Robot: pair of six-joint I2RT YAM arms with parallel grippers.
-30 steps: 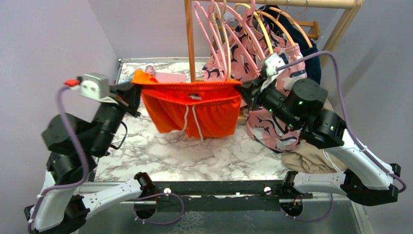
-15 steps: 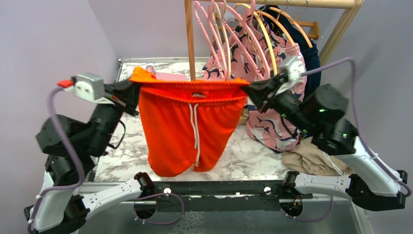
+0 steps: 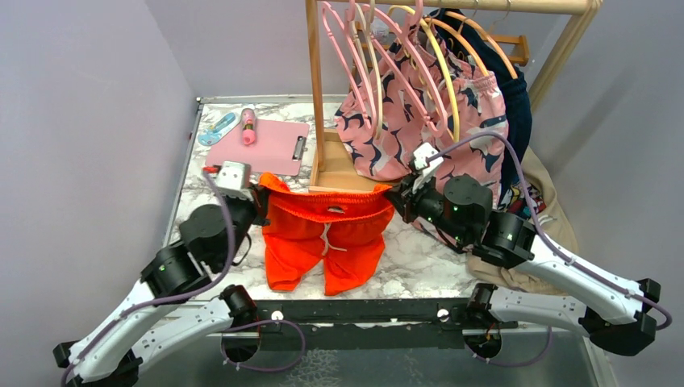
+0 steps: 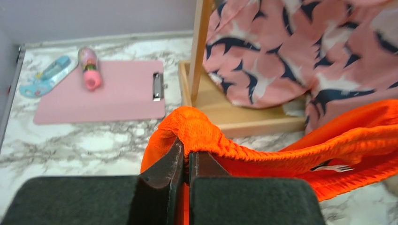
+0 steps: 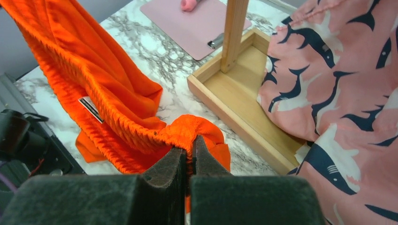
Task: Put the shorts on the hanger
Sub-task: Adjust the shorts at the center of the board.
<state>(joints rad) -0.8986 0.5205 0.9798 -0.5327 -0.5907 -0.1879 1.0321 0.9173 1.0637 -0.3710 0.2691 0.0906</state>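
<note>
The orange-red shorts [image 3: 323,238] hang stretched by the waistband between my two grippers, well above the marble table, legs draped toward the near edge. My left gripper [image 3: 262,193] is shut on the waistband's left end [image 4: 199,129]. My right gripper [image 3: 393,195] is shut on the right end [image 5: 192,133]. The white drawstring [image 3: 323,235] dangles at the middle. The pale-yellow hanger [image 3: 445,76] hangs on the wooden rail at the back, among pink hangers, well above and behind the shorts.
A wooden rack post [image 3: 314,81] stands on a box base [image 3: 335,165] just behind the shorts. Pink shark-pattern shorts [image 3: 403,121] hang on the rack. A pink clipboard [image 3: 270,145] and pink bottle [image 3: 248,126] lie at back left. A beige garment [image 3: 548,234] lies right.
Both arms have come down but are still well above the table, carrying the shorts down with them. The legs still hang above the table.
</note>
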